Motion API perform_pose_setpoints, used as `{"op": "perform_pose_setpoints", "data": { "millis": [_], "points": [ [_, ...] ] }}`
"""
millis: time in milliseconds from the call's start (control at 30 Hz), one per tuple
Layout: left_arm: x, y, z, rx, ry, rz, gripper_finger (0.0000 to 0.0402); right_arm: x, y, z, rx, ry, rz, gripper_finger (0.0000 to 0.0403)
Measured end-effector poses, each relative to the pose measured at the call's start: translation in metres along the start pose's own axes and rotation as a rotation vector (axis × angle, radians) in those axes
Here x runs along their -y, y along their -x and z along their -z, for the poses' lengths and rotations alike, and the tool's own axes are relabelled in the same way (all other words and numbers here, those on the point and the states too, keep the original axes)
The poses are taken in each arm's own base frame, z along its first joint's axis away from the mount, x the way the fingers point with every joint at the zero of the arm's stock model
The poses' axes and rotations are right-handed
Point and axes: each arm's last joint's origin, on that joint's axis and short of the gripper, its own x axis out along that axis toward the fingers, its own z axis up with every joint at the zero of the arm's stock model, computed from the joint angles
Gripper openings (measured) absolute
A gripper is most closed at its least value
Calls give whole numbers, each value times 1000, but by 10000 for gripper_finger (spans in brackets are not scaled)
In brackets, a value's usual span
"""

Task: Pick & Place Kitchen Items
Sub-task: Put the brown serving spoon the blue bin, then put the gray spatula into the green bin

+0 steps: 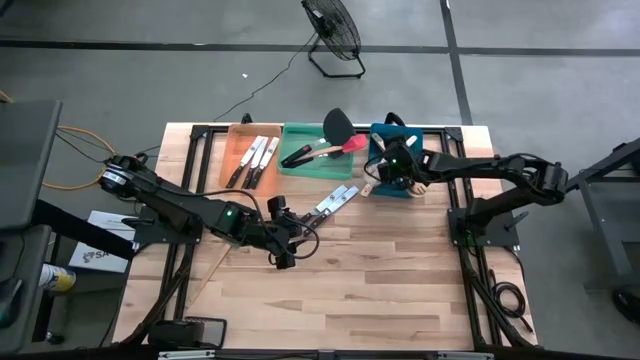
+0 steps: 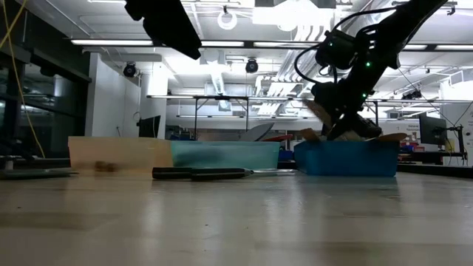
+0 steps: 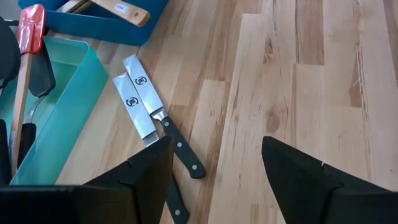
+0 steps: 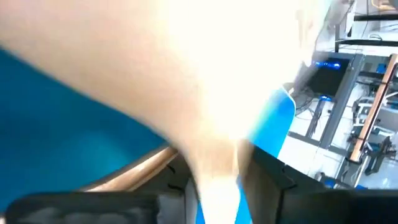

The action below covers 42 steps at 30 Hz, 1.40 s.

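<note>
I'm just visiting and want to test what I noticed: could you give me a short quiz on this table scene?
1. True or false: two knives lie on the bare table, outside every tray.
2. Which tray is the right tool over? A) orange B) green C) blue
3. Fill in: the left tool hovers over the table with its fingers ____.

Key
1. True: they lie side by side in front of the green tray.
2. C: the blue tray, where a wooden utensil lies.
3. Open, holding nothing.

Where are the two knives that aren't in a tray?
In the high view, the two knives lie side by side on the table, just before the green tray.
</note>
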Motion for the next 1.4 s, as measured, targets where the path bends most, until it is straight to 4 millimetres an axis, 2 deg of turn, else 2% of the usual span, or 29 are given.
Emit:
{"op": "perform_pose_setpoints", "data": {
  "millis": [200, 400, 667, 800, 967, 1067, 1200, 1300, 1400],
  "points": [
    [0, 0, 0, 0, 0, 0, 236, 0, 0, 0, -1, -31, -3, 111],
    [0, 0, 0, 0, 0, 0, 236, -1, 0, 0, 0, -77, -7, 111],
    [0, 0, 0, 0, 0, 0, 236, -4, 5, -6, -36, -42, 36, 111],
    [0, 0, 0, 0, 0, 0, 236, -2, 13, -7, -12, -54, 61, 111],
    [0, 0, 0, 0, 0, 0, 236, 7, 32, -3, 15, -110, 139, 112],
    [0, 0, 0, 0, 4, 0, 236, 15, 48, 2, 50, -226, 199, 112],
    [0, 0, 0, 0, 8, 0, 236, 23, 65, 11, 138, -536, 234, 98],
    [0, 0, 0, 0, 22, 0, 236, 25, 68, 23, 153, -790, 214, 66],
    [0, 0, 0, -1, 25, 0, 236, 23, 66, 29, 193, -966, 93, 22]
  ]
}}
